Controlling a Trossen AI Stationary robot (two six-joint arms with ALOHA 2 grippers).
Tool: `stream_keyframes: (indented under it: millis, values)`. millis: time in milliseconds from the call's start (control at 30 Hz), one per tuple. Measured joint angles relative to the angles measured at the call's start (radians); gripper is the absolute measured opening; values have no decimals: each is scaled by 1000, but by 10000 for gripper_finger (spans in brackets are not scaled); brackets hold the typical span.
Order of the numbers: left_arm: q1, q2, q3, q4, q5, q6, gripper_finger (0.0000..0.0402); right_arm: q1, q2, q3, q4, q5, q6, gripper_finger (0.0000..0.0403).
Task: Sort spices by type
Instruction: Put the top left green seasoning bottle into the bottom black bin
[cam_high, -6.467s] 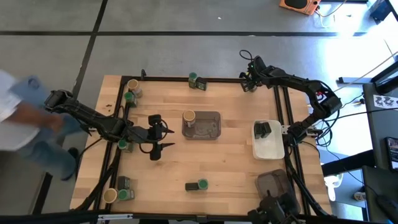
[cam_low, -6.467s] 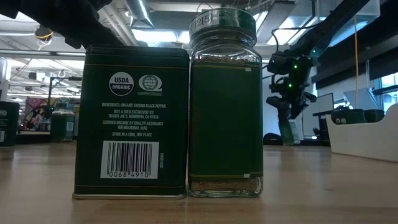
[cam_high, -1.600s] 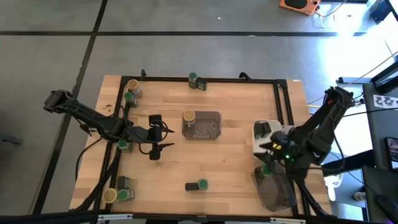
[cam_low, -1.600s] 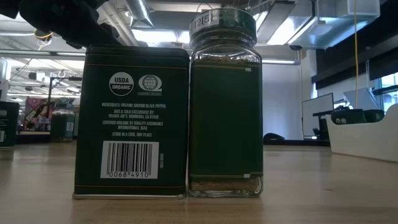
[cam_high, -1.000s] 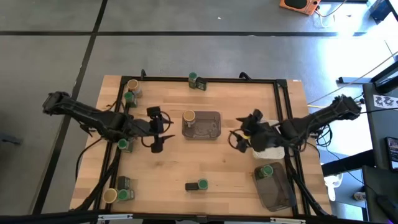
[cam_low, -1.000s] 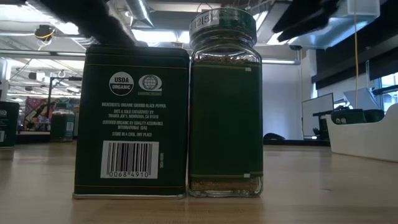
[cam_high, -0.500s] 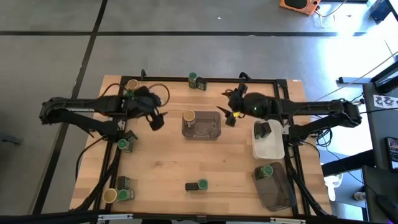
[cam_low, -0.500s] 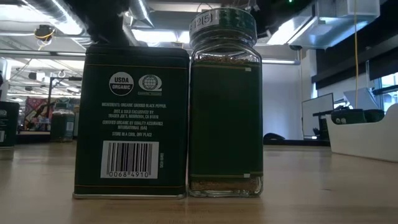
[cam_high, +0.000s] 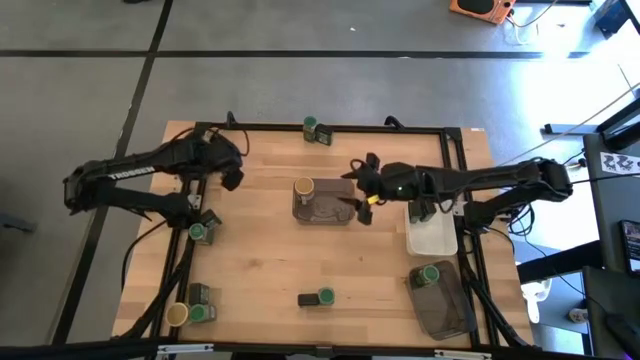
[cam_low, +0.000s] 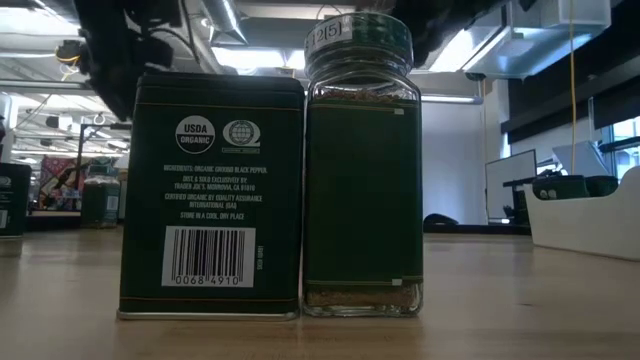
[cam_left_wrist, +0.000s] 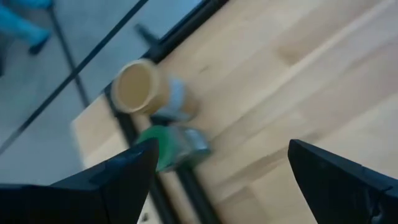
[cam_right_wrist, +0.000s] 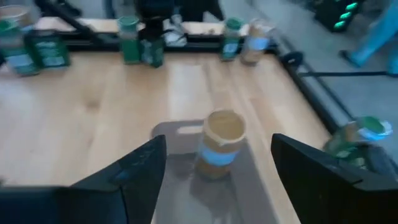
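My left gripper (cam_high: 226, 166) is open over the table's far left corner. Its wrist view looks at a tan-lidded jar (cam_left_wrist: 140, 87) and a green-lidded jar (cam_left_wrist: 176, 147) standing there by the black frame. In the high view the arm hides both. My right gripper (cam_high: 361, 196) is open beside the grey tray (cam_high: 335, 204), touching nothing. A tan-lidded jar (cam_high: 304, 187) stands in that tray; it shows ahead of the right fingers as the tan-lidded jar (cam_right_wrist: 221, 140). A dark tin (cam_low: 210, 195) and a green-lidded jar (cam_low: 361, 165) stand side by side near the table's near edge.
A white tray (cam_high: 432, 236) holds a dark tin (cam_high: 422, 208). A dark tray (cam_high: 445, 305) holds a green-lidded jar (cam_high: 428, 274). More jars and tins stand at the far edge (cam_high: 312, 127), the left edge (cam_high: 198, 232) and the near left corner (cam_high: 192, 305). A black frame (cam_high: 390, 129) borders the table.
My left gripper has travelled from the table's middle left toward the far left corner, staying open. My right gripper has swung from the far edge to the dark tray, then to the grey tray, also open. A green-lidded jar has moved into the dark tray.
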Motion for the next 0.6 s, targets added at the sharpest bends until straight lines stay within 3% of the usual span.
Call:
stream_keyframes:
  millis: [267, 600]
  values:
    - [158, 12, -3, -2, -21, 27, 354, -38, 93, 0, 34, 86, -95, 289]
    - [317, 92, -24, -1, 19, 92, 354, -160, 109, 0, 91, 71, -99, 289]
